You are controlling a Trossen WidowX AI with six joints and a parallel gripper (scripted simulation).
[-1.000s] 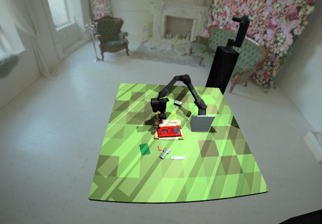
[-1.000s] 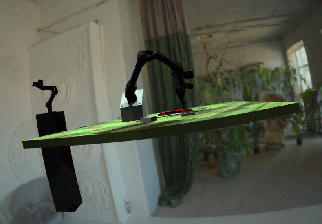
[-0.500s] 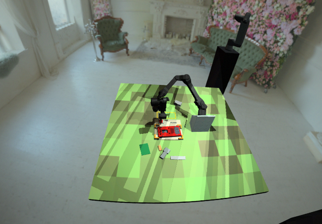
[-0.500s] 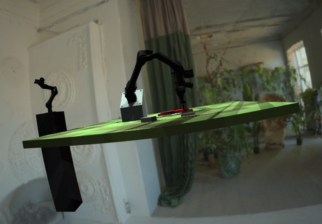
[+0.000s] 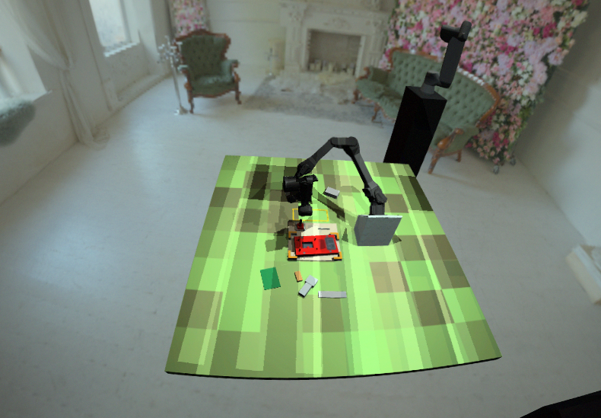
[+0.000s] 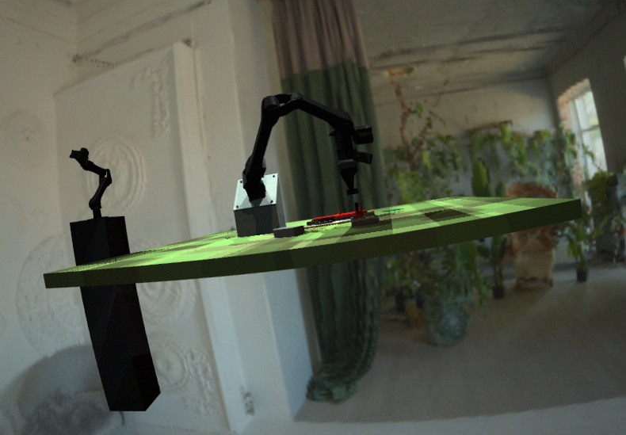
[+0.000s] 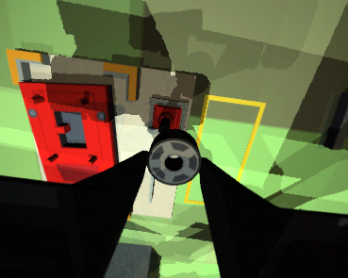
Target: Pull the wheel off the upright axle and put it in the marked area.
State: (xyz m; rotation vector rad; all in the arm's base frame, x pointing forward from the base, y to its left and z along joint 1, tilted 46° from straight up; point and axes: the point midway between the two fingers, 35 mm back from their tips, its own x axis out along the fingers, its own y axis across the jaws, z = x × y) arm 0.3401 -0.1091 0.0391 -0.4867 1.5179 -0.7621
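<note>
Gripper [image 7: 174, 161] clamped on wheel [image 7: 174, 162] by its rim, bore left free for axle [image 7: 165, 120] (raised above it, apparently clear). Left: red plate [image 7: 68, 126]. Right: marked area [image 7: 228, 150], unoccupied, placement target.

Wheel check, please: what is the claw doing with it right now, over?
Claw shut on grey spoked wheel with black tyre. Wheel lifted clear of black upright axle. Yellow-outlined marked area just beside it, nothing seen inside it.
</note>
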